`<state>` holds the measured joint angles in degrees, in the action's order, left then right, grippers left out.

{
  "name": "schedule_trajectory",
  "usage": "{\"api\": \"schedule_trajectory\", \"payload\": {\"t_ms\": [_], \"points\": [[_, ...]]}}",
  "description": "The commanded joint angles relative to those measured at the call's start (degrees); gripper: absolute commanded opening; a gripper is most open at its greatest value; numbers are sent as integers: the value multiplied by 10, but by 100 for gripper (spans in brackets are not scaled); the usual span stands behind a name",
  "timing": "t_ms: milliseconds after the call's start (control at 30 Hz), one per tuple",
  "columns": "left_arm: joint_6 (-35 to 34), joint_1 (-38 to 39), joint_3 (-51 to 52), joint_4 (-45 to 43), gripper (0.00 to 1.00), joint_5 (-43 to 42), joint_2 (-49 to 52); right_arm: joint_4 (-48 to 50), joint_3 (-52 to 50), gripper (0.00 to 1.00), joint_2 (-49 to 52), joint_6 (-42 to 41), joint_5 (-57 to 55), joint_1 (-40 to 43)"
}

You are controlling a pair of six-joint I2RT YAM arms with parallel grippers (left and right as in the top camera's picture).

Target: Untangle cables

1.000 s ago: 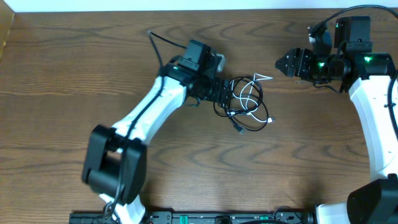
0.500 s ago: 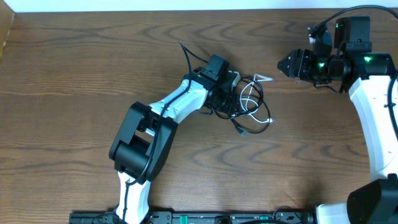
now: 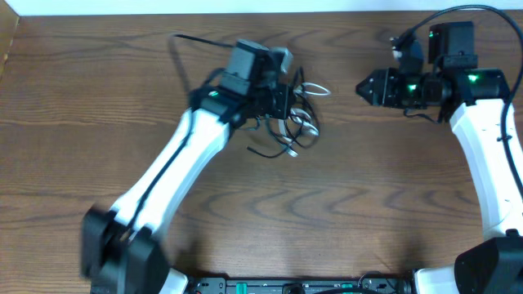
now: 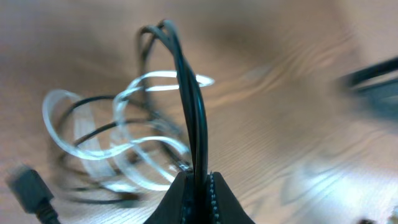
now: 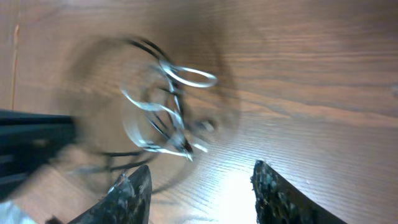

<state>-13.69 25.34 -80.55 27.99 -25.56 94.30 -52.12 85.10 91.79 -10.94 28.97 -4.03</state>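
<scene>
Status: cables (image 3: 292,122) hang as one knot above table (image 3: 98,82), upper middle, right at the tips of left gripper (image 4: 200,190). Left gripper is clamped on black cable (image 4: 189,93): jaws together, cord pinched between the tips, and the loop runs straight up and away from them in the wrist view. White cable (image 4: 155,74) coils in several turns to the left of that black loop and crosses it near the top. One plug (image 4: 28,182) lies loose at the low left of that view, apart from the jaws. Both wrist views are blurred, so exact crossings can't be read.

Right gripper (image 5: 200,180): fingers part open, nothing between them. It sits right of the knot with its tips pointing left at it and bare wood in between. In its wrist view the knot lies ahead and upper left.

Key relation: the knot lies between the two grippers on a left-right line. Left has it; right is free and near. The knot's long axis runs upper right to lower left in overhead, with a white loop at the end facing right gripper.

My read: right should come in leftward and take that white loop while left holds black, then the two pull apart. Risk: the whole knot drags with one arm instead of separating.

No containers in view.
</scene>
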Motion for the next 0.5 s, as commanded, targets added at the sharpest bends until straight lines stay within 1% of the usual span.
{"api": "schedule_trajectory", "payload": {"t_ms": [0, 100, 167, 267, 367, 400, 467], "points": [[-6, 0, -13, 23, 7, -8, -63, 3, -1, 52, 2, 31, 20, -48], [-30, 0, -13, 31, 8, -9, -71, 10, -1, 57, 2, 14, 20, -75], [-50, 0, -13, 29, 8, -21, -71, 16, -1, 58, 3, -3, 20, -85], [-64, -4, -13, 18, 7, -57, -71, 21, -1, 60, 9, -32, 11, -94], [-92, -14, -13, 6, 7, -92, -71, 22, -1, 61, 20, -74, -10, -96], [-97, -23, -13, -3, 7, -119, -71, 24, -1, 62, 35, -94, -15, -97], [-110, -29, -13, -5, 8, -131, -71, 31, -1, 61, 54, -108, -19, -103]]}}
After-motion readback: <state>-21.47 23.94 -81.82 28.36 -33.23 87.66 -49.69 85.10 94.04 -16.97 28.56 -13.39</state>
